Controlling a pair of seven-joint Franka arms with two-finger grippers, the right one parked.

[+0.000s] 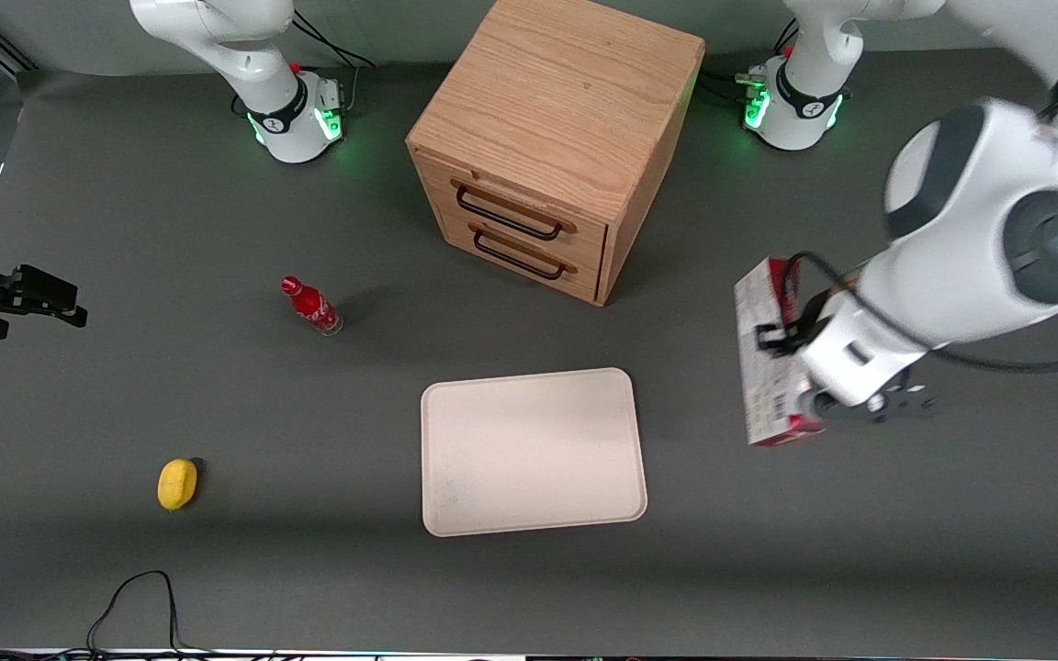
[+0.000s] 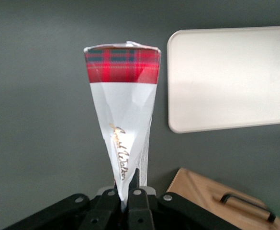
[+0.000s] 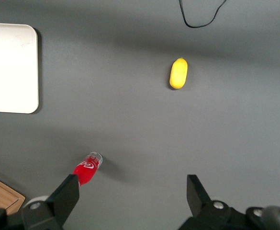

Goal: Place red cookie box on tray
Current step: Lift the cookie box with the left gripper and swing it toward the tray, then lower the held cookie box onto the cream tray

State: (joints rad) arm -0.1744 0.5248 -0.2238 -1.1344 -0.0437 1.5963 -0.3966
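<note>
Nearest the front camera runs a black cable (image 1: pixel 134 597) on the grey desk (image 1: pixel 309 569), toward the parked arm's end from the tray (image 1: pixel 534 450). That tray lies flat on the desk, cream and bare, in front of the wooden cabinet (image 1: pixel 557 138) and nearer to the camera than it. The cabinet's two drawers, each with a dark handle, face the tray.

Toward the working arm's end from the tray, the pincer (image 1: pixel 791 363) is clenched on the cookie box (image 1: pixel 763 367), its fingers (image 2: pixel 132 194) pressing the box's sides together at one end, as the wrist view shows. In that view the box (image 2: pixel 123 96) juts away from the pincer (image 2: pixel 125 199), with a red tartan band at its outer end and white below it, and the tray (image 2: pixel 230 76) shows beside it on the desk. From the front, the box appears beside the tray, not over it, clear of its rim; whether it hangs above the desk cannot be told for sure.

Toward the parked arm's end from the tray stands a small red bottle (image 1: pixel 310 305), farther from the camera than the tray. A yellow lemon (image 1: pixel 177 484) lies farther that way still, about level with the tray.
</note>
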